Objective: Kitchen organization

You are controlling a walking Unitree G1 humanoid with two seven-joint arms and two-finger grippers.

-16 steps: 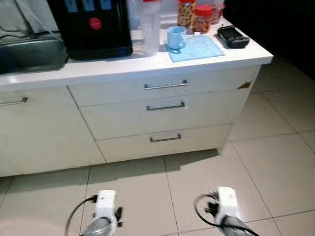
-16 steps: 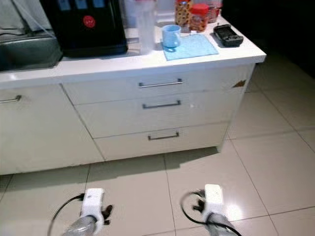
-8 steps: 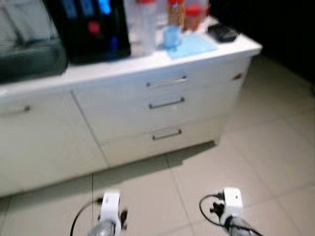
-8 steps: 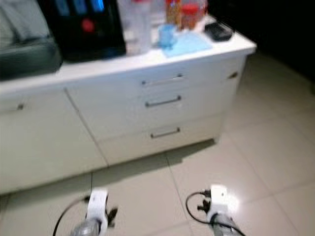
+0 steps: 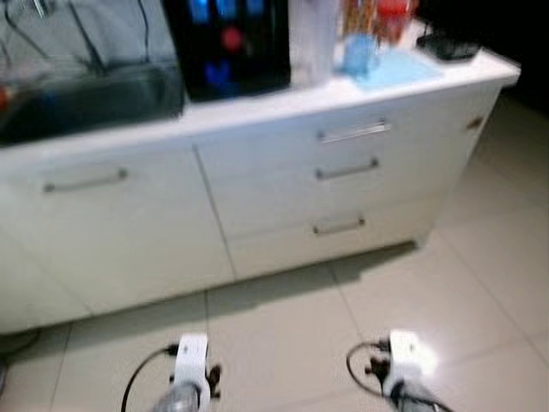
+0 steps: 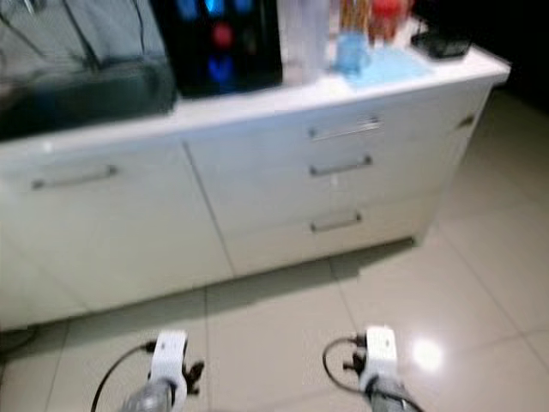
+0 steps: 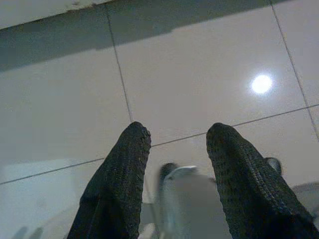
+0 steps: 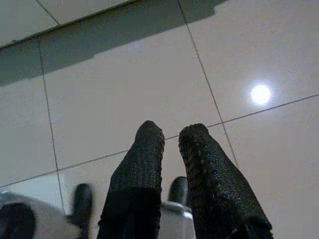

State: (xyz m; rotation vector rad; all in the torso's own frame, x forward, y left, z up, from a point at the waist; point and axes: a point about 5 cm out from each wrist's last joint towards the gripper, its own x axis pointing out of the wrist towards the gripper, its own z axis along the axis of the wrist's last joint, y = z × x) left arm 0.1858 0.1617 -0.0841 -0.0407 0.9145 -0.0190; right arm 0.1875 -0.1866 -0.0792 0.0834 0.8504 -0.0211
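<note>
A white kitchen counter (image 5: 257, 107) runs across the blurred eye views. On it stand a black appliance with blue lights (image 5: 227, 43), a tall clear container (image 5: 313, 34), a light blue cup (image 5: 358, 53) on a blue cloth (image 5: 399, 70), red-lidded jars (image 5: 390, 17) and a black object (image 5: 450, 47). Both arms hang low over the tiled floor, well short of the counter. My left gripper (image 7: 179, 137) is open with nothing between its fingers. My right gripper (image 8: 172, 133) has its fingers close together, holding nothing.
A steel sink (image 5: 86, 99) lies at the counter's left end. Three drawers with metal handles (image 5: 347, 167) sit under the cup, and a cabinet door with a bar handle (image 5: 86, 180) sits left of them. Beige floor tiles (image 5: 283, 326) lie between me and the cabinets.
The camera has swung left: the counter's contents slid right, and the sink and left cabinet door came further into view. Both arms hang as before.
</note>
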